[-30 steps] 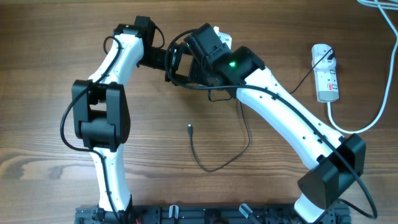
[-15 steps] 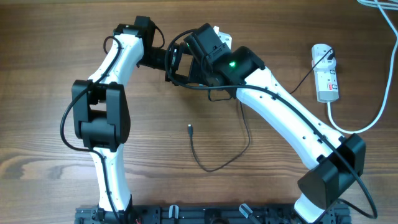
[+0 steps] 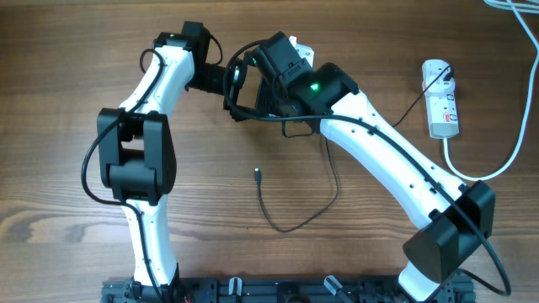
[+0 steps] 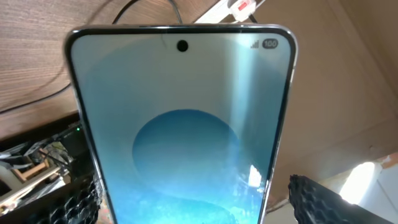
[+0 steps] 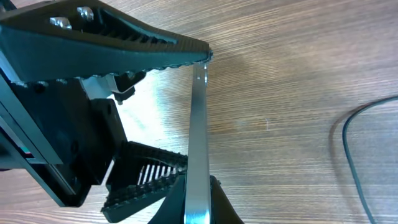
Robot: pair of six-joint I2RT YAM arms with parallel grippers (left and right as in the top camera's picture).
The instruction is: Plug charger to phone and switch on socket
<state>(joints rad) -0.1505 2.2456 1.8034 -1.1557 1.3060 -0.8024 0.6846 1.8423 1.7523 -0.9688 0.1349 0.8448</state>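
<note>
**Phone (image 4: 186, 124) held up off the table, hidden from above**

The phone fills the left wrist view, screen to the camera. Its lower part is cut off by the frame, and no lettering shows. The left gripper (image 5: 194, 118) is wide open, and only the ridged fingers (image 4: 323, 202) show, at the bottom corners of that view. In the right wrist view the phone is just a thin silver edge, upright at mid-frame in the right gripper's closed fingers, with the table (image 5: 298, 93) behind it.

From overhead the phone cannot be seen, because the two wrists meet over it at upper centre. The right gripper (image 3: 269, 67) is in that cluster, its fingers covered by its own housing, but they are closed on the phone.

The charger (image 3: 290, 225) lies slack at mid-frame overhead, its connector tip (image 3: 257, 175) bare on the wood below the arms. Part of its run is hidden under the right arm. It reappears near the socket (image 3: 441, 105) at the right of the frame, where a black plug (image 3: 449, 82) sits at the upper end. The switch is too small to read.
</note>
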